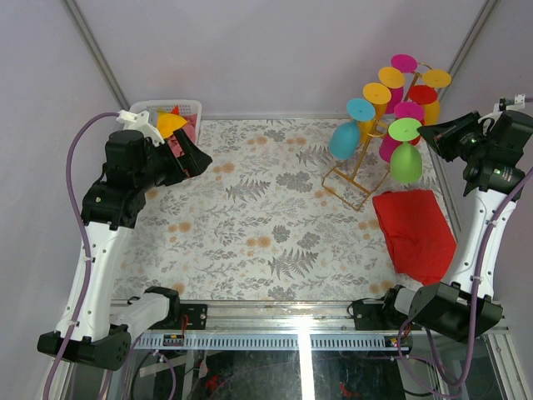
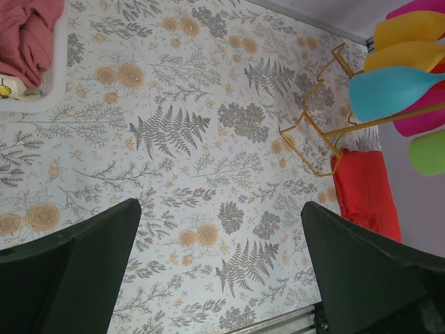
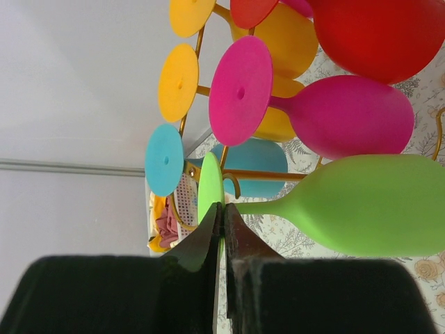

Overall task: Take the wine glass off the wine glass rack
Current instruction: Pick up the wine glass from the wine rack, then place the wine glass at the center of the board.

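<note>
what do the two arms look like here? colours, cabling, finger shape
The left arm and right arm match: white links, black joint housings and bases, a lilac cable running along each. Both grippers are matte black: left gripper with broad wedge fingers, right gripper tapering to thin tips. No markings legible.

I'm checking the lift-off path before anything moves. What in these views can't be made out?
Top external: the left arm covers part of the white basket, so its contents are unclear.
Right wrist: the right tool covers the lower foot rim of the green wine glass, hiding how deep the grip is.
Left wrist: the frame edge cuts off the upper hooks of the wine glass rack.
</note>
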`<state>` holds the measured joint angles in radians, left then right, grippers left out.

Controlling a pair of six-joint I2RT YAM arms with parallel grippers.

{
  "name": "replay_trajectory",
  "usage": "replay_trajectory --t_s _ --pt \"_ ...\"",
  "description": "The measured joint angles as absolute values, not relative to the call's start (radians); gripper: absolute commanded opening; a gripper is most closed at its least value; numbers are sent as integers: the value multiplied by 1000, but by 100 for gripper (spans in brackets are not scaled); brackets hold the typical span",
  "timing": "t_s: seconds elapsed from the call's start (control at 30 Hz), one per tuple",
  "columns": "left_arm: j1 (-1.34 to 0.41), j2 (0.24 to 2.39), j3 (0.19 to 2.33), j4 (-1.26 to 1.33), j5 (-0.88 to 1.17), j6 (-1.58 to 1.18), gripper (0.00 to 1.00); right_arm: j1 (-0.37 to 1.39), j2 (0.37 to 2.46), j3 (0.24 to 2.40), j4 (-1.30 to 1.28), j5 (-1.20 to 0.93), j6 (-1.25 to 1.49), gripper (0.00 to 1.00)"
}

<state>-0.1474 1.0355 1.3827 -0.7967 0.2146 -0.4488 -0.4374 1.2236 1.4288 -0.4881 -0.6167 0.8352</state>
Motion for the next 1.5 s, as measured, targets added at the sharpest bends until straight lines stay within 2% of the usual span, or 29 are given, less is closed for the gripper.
replay_trajectory --t_s 0.4,0.63,0.87,1.13,1.33,1.5 --pt "-147 1036 1368 -793 221 -449 100 -437 1203 1428 -507 -597 820 0" --pt "-147 1025 1338 -790 224 -452 100 -437 1081 1464 -611 -488 737 0" --pt "-147 1014 1305 -741 265 -482 100 -437 974 1555 -663 -480 669 0" --pt "-147 994 1279 -709 315 -502 100 -436 905 1622 -673 -598 661 0" --pt "-144 971 1243 -662 392 -508 100 -365 883 1506 -571 -820 741 0" --pt "-144 973 1224 -626 473 -518 100 -282 928 1497 -603 -931 710 0"
